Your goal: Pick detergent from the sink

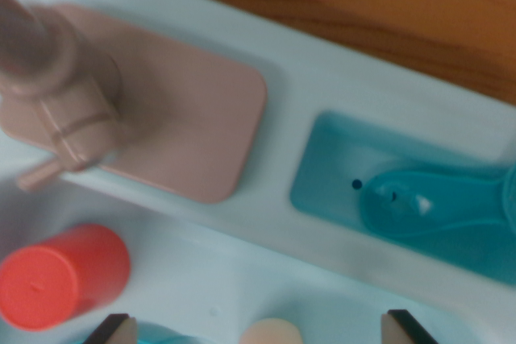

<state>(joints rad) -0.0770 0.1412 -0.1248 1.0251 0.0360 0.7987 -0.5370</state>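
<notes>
Fingers: two dark-edged, tan-faced fingertips [121,329] poke in at the bottom edge, one at lower left, one at lower right; the fingers stand wide apart with nothing between them but open space, so the gripper [258,329] holds nothing.

Between the fingers: a pale peach rounded cap [272,333] shows at the very bottom edge, cut off by the frame. It may be the top of the detergent bottle, but too little of it shows to be sure. A sliver of teal [161,334] sits just left of it, also cut off.

Step in hand: I judge this to be the approach, with the fingers hanging over the near part of the white plastic toy sink [322,78] and no grasp made.

Next move: it calls for centring the fingers on the bottle, going down, then closing on its body.

Left neighbour: a red-orange plastic cylinder [60,275] stands upright near the left fingertip; it could be knocked on the way down.

Far left: a blurred pink plastic faucet [60,102] rises from a pink rounded base plate [193,126]; its height makes it the likeliest thing to clip.

Right: a teal recessed tray [322,175] holds a teal plastic spoon-shaped utensil [427,207], well clear of the fingers.

Far edge: a brown wooden desk [363,6] carries the sink.
</notes>
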